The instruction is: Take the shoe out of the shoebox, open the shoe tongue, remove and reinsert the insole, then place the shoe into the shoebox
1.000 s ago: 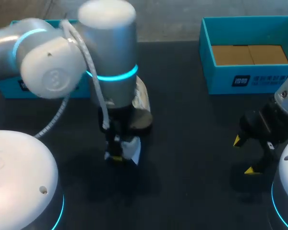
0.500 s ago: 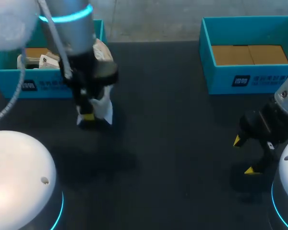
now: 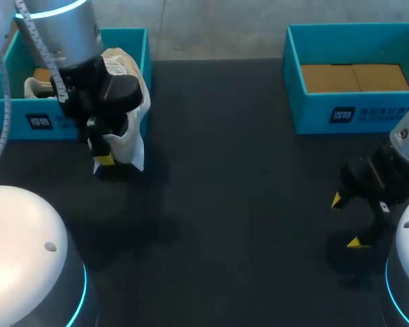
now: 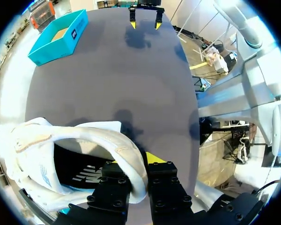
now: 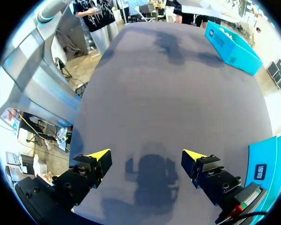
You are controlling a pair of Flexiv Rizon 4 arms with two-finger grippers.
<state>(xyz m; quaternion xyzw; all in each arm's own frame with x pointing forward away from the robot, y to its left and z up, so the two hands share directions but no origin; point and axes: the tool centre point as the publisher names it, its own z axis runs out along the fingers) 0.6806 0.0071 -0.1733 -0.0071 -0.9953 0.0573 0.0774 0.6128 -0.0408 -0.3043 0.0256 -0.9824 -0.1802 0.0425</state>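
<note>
Right now my left gripper [image 3: 103, 157] is clamped on the white shoe [image 4: 114, 140], 1 finger inside the opening and 1 outside, pinching the padded collar. The shoe hangs at the near right corner of the left shoebox [image 3: 42, 122], overlapping its wall in the head view; I cannot tell whether it touches the table [image 3: 232, 204].

I judge the shoe light but floppy. The collar already bends around my finger, so it will likely swing and sag if carried quickly. The firmer heel or the sole edge would give a steadier hold. The tongue and insole look thin and limp, best pinched at an edge.

My right gripper [image 5: 145, 157] is spread wide with nothing between its fingers, over bare table near the right shoebox [image 3: 354, 112].

Count: 2 shoes, 2 blue shoeboxes, 2 grippers. The second white shoe lies inside the left shoebox.
</note>
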